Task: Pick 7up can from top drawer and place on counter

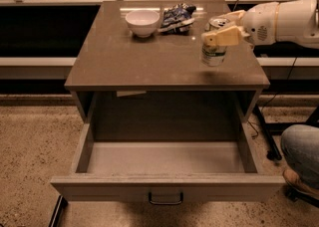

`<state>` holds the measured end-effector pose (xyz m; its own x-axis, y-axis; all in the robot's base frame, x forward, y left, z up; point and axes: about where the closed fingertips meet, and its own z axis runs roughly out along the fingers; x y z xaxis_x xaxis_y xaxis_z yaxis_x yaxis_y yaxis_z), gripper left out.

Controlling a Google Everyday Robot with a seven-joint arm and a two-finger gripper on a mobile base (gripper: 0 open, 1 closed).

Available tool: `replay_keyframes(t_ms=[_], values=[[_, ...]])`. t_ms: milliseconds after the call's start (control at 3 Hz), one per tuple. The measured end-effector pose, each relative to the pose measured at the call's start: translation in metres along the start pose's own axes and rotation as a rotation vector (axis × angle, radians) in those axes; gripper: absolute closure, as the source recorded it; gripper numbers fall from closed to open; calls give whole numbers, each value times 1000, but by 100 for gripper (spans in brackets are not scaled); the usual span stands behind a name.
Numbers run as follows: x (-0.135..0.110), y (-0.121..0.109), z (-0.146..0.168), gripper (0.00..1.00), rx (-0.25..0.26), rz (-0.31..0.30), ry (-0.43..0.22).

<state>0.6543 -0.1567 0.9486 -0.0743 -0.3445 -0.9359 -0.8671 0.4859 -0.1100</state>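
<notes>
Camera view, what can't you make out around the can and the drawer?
- Can: upper part partly hidden by the gripper, which is shut on it over the counter's right side; label too small to read.
- Can's base: touching the counter or not, unclear.
- Drawer: front strip of its floor hidden by its own front panel.
- Arm: cut off by the right edge.

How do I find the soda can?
Look at the brown counter above the open drawer. Near its right edge is the 7up can, its top clamped by the gripper, jaws shut. Unlike the bowl and snack bag, it's silver with green markings.
</notes>
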Motion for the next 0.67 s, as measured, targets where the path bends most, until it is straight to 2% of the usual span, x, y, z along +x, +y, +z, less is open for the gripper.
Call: replay_keyframes(t_ms=[333,667], values=[[3,-3,8,100,10,34,-8],[9,-6,11,81,29,66,-6]])
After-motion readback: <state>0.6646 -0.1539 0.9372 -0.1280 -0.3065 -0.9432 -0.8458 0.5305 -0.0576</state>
